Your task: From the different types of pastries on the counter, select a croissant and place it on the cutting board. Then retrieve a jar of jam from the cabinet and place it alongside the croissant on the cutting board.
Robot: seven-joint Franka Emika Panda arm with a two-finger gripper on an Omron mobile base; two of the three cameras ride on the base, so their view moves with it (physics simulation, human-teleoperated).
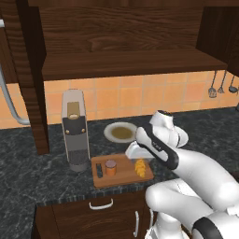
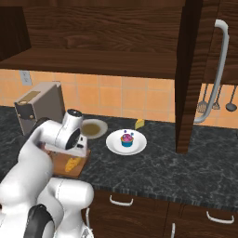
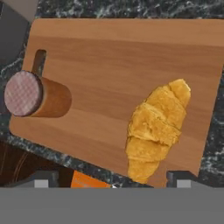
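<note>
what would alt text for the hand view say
A golden croissant lies on a wooden cutting board, with an orange-brown jar of jam standing apart from it near the board's slot handle. Dark marbled counter borders the board, and the gripper's fingertips rise at the bottom, holding nothing.

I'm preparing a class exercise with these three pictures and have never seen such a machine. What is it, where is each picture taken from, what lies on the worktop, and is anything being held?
It is a simulated kitchen robot: a white arm with a two-finger gripper. Two pictures come from cameras behind the arm, left and right; the third looks down from its hand. On the dark counter lies a cutting board carrying a croissant and a jar of jam, set apart. Nearby stand a coffee machine, an empty-looking plate and a cupcake on another plate. The gripper is open, holding nothing.
</note>
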